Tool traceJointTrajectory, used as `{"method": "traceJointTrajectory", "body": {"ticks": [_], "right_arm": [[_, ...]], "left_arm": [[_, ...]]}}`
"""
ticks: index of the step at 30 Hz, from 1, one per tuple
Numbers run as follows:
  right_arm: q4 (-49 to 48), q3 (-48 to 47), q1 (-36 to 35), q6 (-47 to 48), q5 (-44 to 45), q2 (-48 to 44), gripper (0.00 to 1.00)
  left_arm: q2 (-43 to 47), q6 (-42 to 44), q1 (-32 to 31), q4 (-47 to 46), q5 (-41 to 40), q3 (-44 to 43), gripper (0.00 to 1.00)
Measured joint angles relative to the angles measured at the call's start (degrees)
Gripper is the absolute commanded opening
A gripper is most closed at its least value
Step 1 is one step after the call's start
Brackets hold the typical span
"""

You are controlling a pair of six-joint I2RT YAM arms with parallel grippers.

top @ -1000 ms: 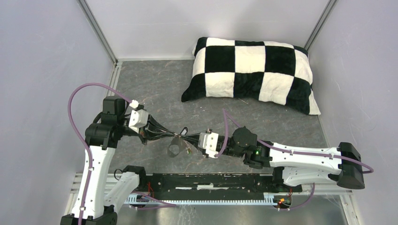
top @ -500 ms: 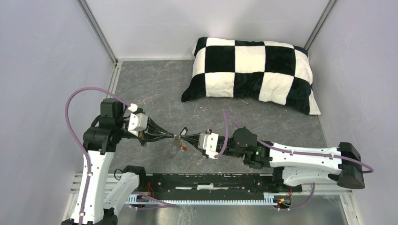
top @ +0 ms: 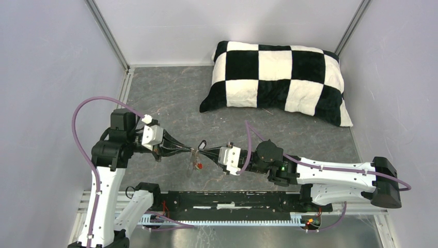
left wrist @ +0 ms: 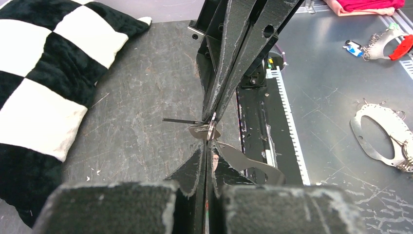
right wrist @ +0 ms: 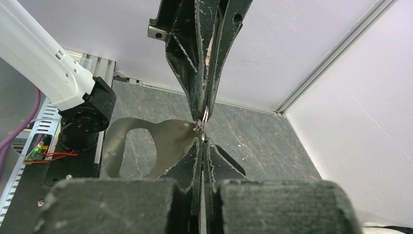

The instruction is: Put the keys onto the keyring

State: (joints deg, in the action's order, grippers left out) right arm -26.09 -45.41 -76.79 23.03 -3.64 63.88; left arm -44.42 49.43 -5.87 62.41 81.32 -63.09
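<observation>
The left claw (top: 191, 151) and the right claw (top: 202, 153) are brought tip to tip above the bench (top: 170, 98), close to its near edge and somewhat left of the middle. Both are clenched, the left on the keyring (right wrist: 160, 146) at a corner. A large flat metal piece is seen at the right claw's tips, which pinch its ring. The keyring is held in the air between the two claws, clear of the bench, with a red-tagged key (top: 199, 165) dangling just beside it, while the checked pillow (top: 276, 77) is left lying at the far right corner.
</observation>
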Motion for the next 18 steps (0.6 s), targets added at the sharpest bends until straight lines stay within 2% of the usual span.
{"method": "traceJointTrajectory", "body": {"ticks": [18], "right_arm": [[-0.87,-0.04,0.02,1.14,-0.17,1.01,0.00]], "left_arm": [[-0.15,0.00,0.00,0.00,-0.17,0.70,0.02]]}}
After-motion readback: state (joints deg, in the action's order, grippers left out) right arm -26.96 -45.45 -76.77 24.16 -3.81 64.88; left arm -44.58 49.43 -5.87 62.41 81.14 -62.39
